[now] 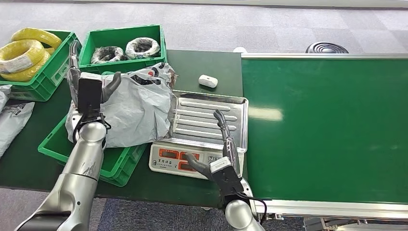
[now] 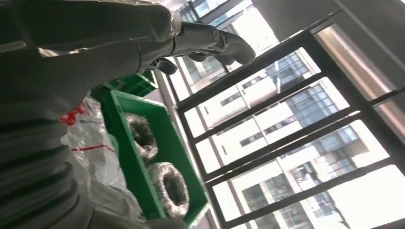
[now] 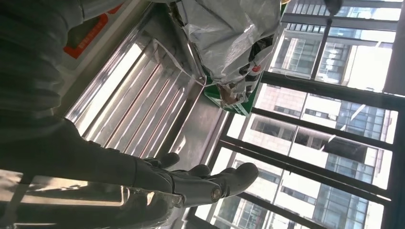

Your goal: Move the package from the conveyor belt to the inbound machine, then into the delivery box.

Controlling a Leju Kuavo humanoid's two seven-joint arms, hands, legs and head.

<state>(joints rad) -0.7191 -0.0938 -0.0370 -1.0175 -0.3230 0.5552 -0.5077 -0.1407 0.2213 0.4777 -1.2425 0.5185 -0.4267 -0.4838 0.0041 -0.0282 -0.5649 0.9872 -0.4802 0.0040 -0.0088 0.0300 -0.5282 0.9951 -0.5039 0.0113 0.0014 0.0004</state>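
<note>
The package (image 1: 132, 108) lies in the near crate (image 1: 115, 166), left of the scale (image 1: 202, 139). The conveyor belt (image 1: 327, 130) runs right of the scale. Two crates (image 1: 122, 41) of coiled cable (image 1: 21, 55) sit far left.

Green plastic crate (image 1: 146, 37) at table's far side, holding two coils wrapped in clear film (image 1: 142, 47), side by side. Second green plastic crate (image 1: 54, 67) just beside it at far left, filled with yellow cable coils (image 1: 21, 52). Small white rounded plastic case (image 1: 208, 81) lying on dark green table top (image 1: 207, 62), apart from crates. Grey plastic mailer bags (image 1: 12, 120) at table's left edge. Grey carpet floor (image 1: 250, 24) beyond table; round black ribbed object (image 1: 326, 47) on it. Large dark-framed windows (image 2: 286, 119) with buildings outside.
</note>
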